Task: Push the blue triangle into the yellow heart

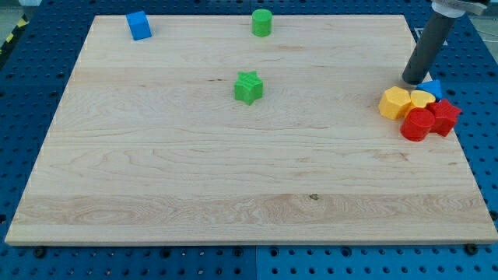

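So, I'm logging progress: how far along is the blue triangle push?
Nearly done, it seems. The blue triangle already sits against the yellow heart in the cluster at the view's right. In hand: my tip rests just left of the triangle, above the heart. Left: at most a small nudge, if firmer contact is wanted.

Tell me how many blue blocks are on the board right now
2. A blue cube sits near the view's top left corner. A blue triangle is at the right, in the cluster behind the yellow heart, just beside my tip. None seems hidden.
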